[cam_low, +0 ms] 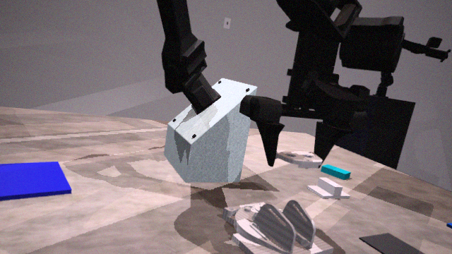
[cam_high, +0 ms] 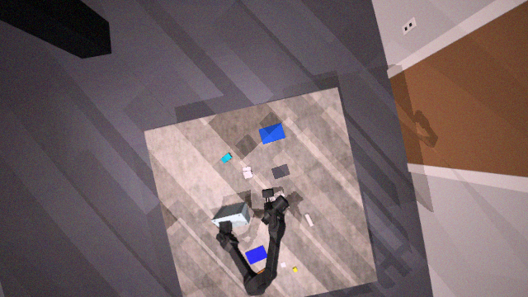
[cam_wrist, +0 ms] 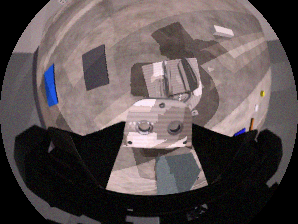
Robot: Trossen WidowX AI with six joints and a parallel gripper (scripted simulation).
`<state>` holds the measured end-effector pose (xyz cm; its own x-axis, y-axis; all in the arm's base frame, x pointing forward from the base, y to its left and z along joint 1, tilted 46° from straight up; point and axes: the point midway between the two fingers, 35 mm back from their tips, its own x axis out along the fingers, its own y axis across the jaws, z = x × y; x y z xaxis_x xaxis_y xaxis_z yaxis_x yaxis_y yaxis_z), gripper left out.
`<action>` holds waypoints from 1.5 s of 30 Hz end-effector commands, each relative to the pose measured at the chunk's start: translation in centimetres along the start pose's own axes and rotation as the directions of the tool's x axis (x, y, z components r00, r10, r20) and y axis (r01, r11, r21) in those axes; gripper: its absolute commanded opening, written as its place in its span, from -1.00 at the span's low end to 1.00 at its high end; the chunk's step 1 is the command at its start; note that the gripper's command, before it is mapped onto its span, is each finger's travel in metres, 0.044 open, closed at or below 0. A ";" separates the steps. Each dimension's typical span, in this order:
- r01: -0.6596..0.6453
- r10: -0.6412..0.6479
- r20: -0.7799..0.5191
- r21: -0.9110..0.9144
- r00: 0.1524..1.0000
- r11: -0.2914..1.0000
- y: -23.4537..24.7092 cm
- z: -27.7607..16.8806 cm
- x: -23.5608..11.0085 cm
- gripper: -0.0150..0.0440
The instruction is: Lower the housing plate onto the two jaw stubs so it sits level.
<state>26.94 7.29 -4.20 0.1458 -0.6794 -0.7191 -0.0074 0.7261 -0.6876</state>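
My gripper [cam_low: 296, 164] [cam_wrist: 157, 125] is shut on the housing plate [cam_low: 300, 159] [cam_wrist: 159, 140], a flat pale plate with two round holes, between its two black fingers. The plate hangs roughly level above the table. The two pale jaws [cam_low: 277, 226] [cam_wrist: 187, 75] stand side by side on the pale base [cam_low: 321, 247] [cam_wrist: 152, 82]. In the wrist view the base and jaws show beyond the plate's far edge, so the plate is off to one side of them. The jaw stubs are too small to make out. In the top view the arm partly hides this area.
A bluish-grey box [cam_high: 237, 219] [cam_low: 212, 159] with a sloped top stands near the arm, a black jointed link [cam_high: 237, 252] [cam_low: 176, 42] over it. A white T-shaped piece [cam_high: 247, 172] [cam_low: 330, 188], a cyan block [cam_high: 226, 157] [cam_low: 335, 171] and a dark pad [cam_high: 280, 171] [cam_wrist: 95, 67] lie farther off.
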 end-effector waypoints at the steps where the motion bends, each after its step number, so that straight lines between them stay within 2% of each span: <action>1: 0.011 -0.011 -0.001 -0.082 1.000 0.997 -1.5 0.1 0.3 0.70; 11: 0.028 -0.031 -0.005 -0.271 1.000 0.962 -4.5 0.4 0.7 0.70; 45: 0.029 -0.031 -0.005 -0.274 1.000 0.961 -4.9 0.2 0.7 0.70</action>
<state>27.39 3.57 -1.54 0.1393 -0.7000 -0.7004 -0.2723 0.6530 -0.7067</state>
